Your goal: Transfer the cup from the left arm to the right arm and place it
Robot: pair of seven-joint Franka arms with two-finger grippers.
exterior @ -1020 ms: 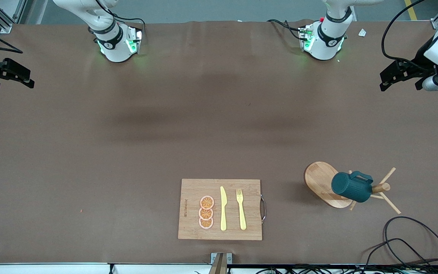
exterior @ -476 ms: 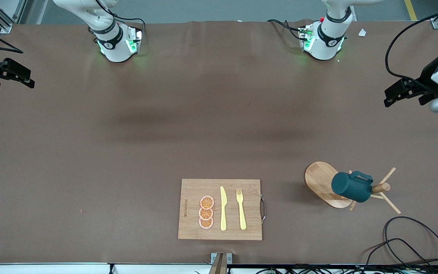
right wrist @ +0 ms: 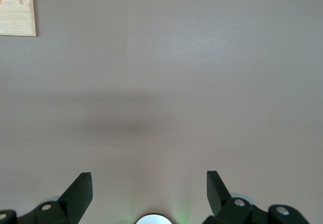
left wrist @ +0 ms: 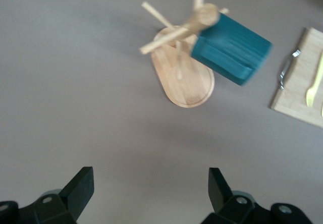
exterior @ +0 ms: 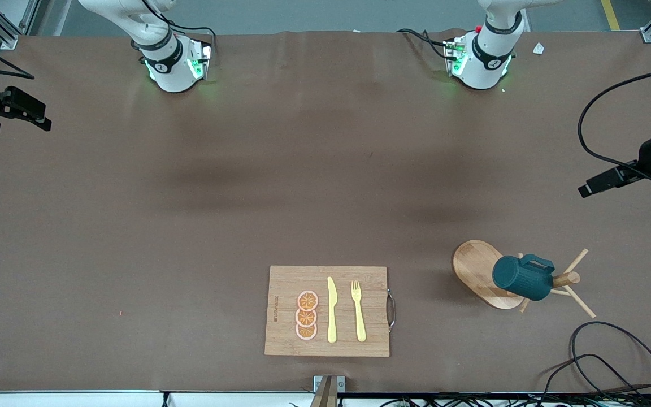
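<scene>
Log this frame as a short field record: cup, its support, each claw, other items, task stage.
cup: teal cup hanging on a peg
support: wooden mug tree, toward the left arm's end
left claw: left claw open, empty, over bare table beside the mug tree
right claw: right claw open, empty, waiting over bare table at the right arm's end
other items: cutting board with orange slices, knife, fork
task stage: cup not yet grasped

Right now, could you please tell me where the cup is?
The cup hangs on a peg of the wooden mug rack toward the left arm's end of the table, beside the cutting board in the front view.
</scene>
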